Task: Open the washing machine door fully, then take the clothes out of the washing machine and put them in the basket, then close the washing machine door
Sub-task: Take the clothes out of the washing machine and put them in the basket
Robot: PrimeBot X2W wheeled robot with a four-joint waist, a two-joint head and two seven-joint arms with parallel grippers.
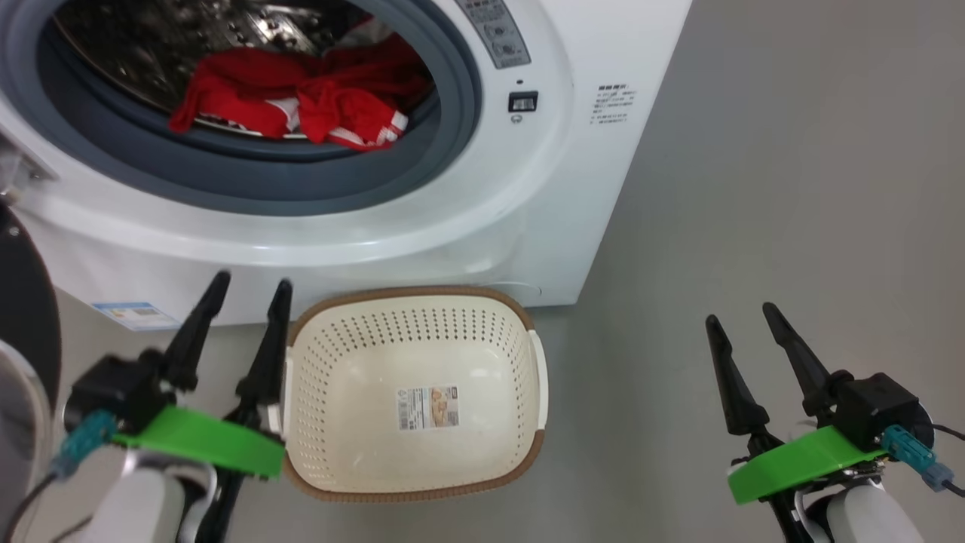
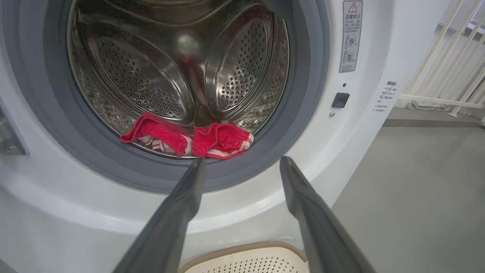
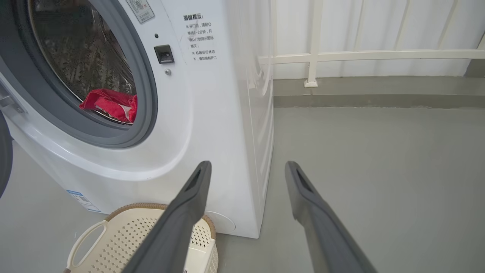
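At the far left the washing machine door (image 1: 26, 317) stands swung aside, so the opening step looks done. The left gripper (image 1: 252, 280) hovers just beside the basket (image 1: 411, 294), its fingers spread wide and empty. The clothes (image 1: 301, 102) lie heaped at the front lip of the drum inside the washing machine (image 1: 467, 219), and the basket below holds nothing. The right gripper (image 1: 740, 314), well apart over the floor, is likewise wide open and empty. Unloading and closing remain.

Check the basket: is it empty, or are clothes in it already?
Empty. The basket shows its bare smooth bottom and paper label; the red clothes lie inside the washing machine drum.
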